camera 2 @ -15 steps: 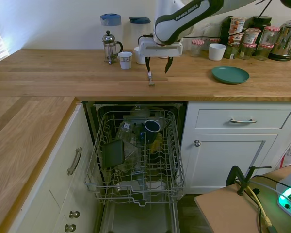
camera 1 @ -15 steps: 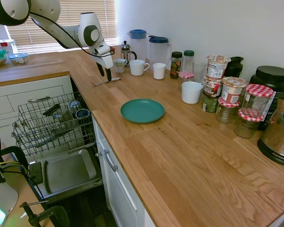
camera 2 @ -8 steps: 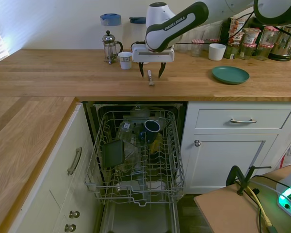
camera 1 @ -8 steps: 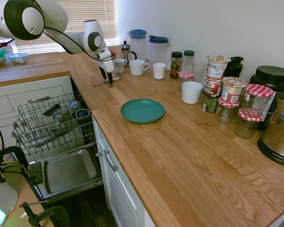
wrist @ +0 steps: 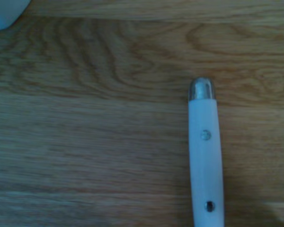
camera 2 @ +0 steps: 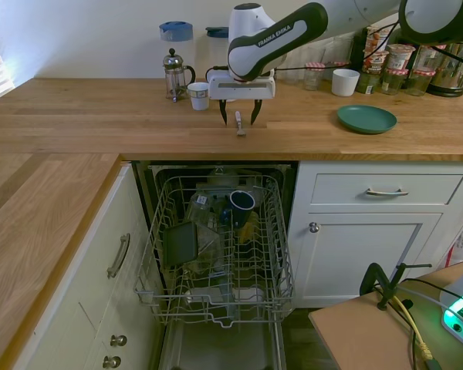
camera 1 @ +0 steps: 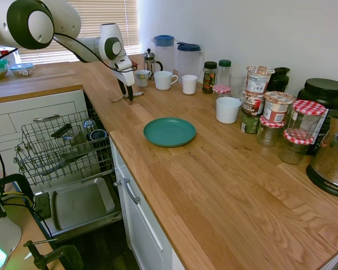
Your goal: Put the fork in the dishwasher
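My gripper (camera 2: 238,120) hangs open over the fork (camera 2: 239,126), holding nothing. The fork lies flat on the counter (camera 2: 100,116), between the two fingers, near the edge above the dishwasher (camera 2: 216,247). It is thin and low. If I close too high, it may slip or flip away.

home kitchen: worktop (camera 1: 225,185), dishwasher (camera 2: 216,254)

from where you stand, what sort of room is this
A home kitchen, most likely: a wooden countertop, an open dishwasher with dishes in its rack, and a French press and mugs by the wall.
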Action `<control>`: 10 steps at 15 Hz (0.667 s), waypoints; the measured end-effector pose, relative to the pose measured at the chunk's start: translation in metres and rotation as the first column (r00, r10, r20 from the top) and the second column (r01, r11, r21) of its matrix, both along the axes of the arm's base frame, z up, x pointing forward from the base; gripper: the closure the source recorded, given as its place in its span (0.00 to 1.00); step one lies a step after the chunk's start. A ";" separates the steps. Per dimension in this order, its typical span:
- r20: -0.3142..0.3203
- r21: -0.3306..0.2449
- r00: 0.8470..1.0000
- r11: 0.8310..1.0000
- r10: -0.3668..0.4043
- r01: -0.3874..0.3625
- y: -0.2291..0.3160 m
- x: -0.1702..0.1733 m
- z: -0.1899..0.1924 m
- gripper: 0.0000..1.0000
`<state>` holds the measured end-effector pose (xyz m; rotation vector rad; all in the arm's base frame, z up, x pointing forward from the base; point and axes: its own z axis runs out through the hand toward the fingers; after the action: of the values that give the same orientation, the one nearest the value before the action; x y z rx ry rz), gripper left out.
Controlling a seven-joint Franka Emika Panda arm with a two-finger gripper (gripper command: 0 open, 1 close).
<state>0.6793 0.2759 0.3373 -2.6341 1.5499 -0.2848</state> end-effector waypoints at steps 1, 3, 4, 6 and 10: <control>-0.012 -0.003 1.000 1.000 -0.002 0.002 0.000 -0.001 0.000 1.00; -0.025 -0.002 1.000 1.000 -0.005 0.005 0.000 -0.001 0.000 1.00; -0.028 -0.003 1.000 1.000 -0.005 0.005 0.000 -0.001 0.000 1.00; -0.030 -0.002 1.000 1.000 -0.005 0.005 0.000 0.001 0.000 1.00; -0.031 0.001 0.999 1.000 -0.007 0.007 -0.003 0.002 0.000 1.00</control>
<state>0.6812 0.2726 0.3373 -2.6452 1.5679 -0.2441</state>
